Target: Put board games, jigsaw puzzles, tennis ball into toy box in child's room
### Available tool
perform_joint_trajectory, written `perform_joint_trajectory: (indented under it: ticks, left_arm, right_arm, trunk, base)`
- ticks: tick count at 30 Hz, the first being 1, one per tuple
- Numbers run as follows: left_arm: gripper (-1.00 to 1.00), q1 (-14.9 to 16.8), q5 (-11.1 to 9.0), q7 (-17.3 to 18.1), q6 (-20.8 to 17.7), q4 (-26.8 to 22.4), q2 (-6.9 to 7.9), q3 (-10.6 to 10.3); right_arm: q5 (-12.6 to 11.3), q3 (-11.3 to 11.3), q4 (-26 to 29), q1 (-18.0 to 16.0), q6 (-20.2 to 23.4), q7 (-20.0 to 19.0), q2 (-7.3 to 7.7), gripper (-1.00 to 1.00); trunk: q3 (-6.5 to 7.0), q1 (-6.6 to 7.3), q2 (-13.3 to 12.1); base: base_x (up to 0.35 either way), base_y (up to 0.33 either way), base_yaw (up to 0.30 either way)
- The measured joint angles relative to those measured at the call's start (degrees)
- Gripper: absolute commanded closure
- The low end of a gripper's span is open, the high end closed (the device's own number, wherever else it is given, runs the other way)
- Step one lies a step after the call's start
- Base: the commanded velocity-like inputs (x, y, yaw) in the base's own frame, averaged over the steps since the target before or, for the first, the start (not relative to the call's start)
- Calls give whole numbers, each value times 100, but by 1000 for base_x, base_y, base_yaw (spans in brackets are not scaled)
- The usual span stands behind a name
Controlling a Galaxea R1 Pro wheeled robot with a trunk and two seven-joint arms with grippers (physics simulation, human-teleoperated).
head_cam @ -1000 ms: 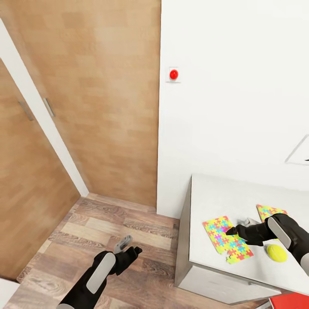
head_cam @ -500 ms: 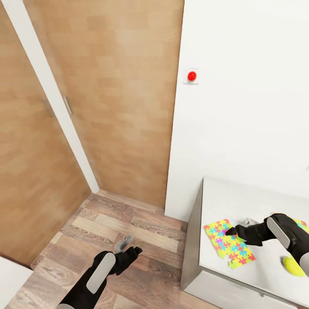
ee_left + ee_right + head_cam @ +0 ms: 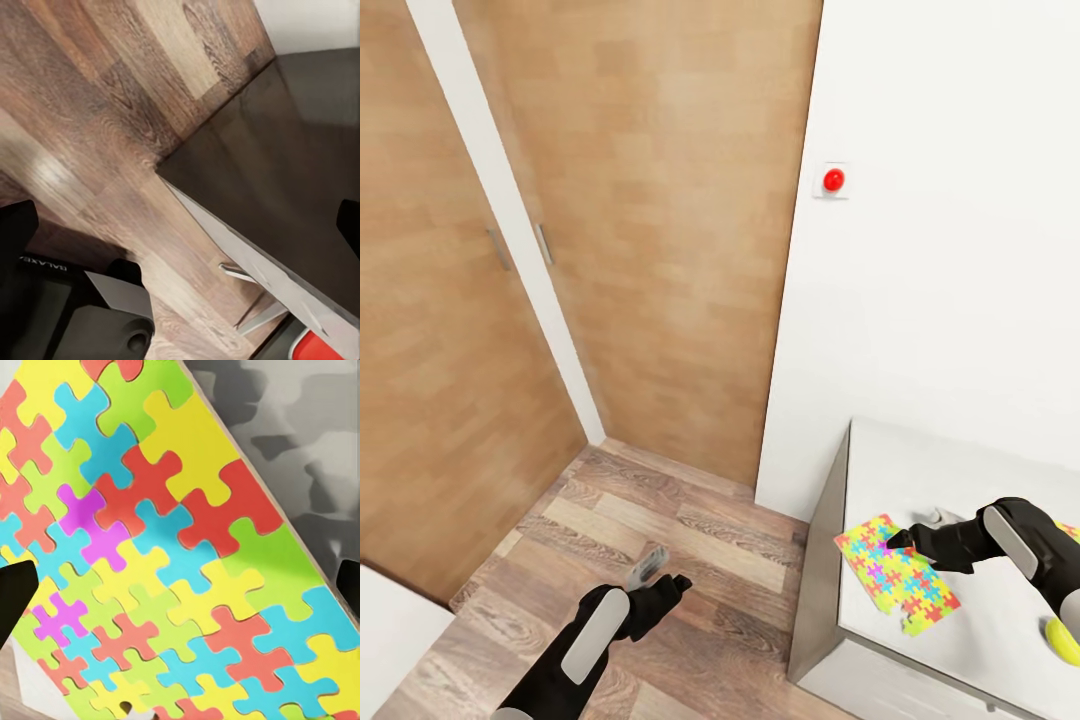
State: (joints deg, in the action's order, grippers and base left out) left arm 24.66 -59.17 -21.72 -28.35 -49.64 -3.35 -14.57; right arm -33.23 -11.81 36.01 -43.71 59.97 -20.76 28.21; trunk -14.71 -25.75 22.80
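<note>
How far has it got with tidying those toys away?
Nothing looks packed yet, and the toy box is out of view. A colourful jigsaw puzzle is held over the corner of the table, and the tennis ball sits near the table's front edge. In hand: the right gripper is holding that puzzle. The left gripper is empty over the floor. All the toys seen remain to be packed.

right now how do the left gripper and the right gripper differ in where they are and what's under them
The left gripper hangs low over the wood-plank floor, beside the pale grey table's side panel; the right gripper is above the table top. Under the right gripper and the multicoloured jigsaw puzzle it holds lies the table top; under the left gripper there is bare planking. Both are black, and only the right one holds anything.
</note>
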Motion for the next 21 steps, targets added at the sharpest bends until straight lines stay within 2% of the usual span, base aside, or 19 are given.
perform_joint_trajectory:
  ticks: [14, 21]
  left_arm:
    - [-100, -2, 1, 68, 0, 0, -1, 1]
    - [-100, 0, 0, 73, 0, 0, -1, 4]
  right_arm:
    - [1, 1, 0, 0, 0, 0, 10, -100]
    - [2, 1, 0, 0, 0, 0, 7, -100]
  trunk:
    - [2, 0, 0]
    - [2, -2, 0]
  base:
    - [-1, 0, 9]
    - [-115, 0, 4]
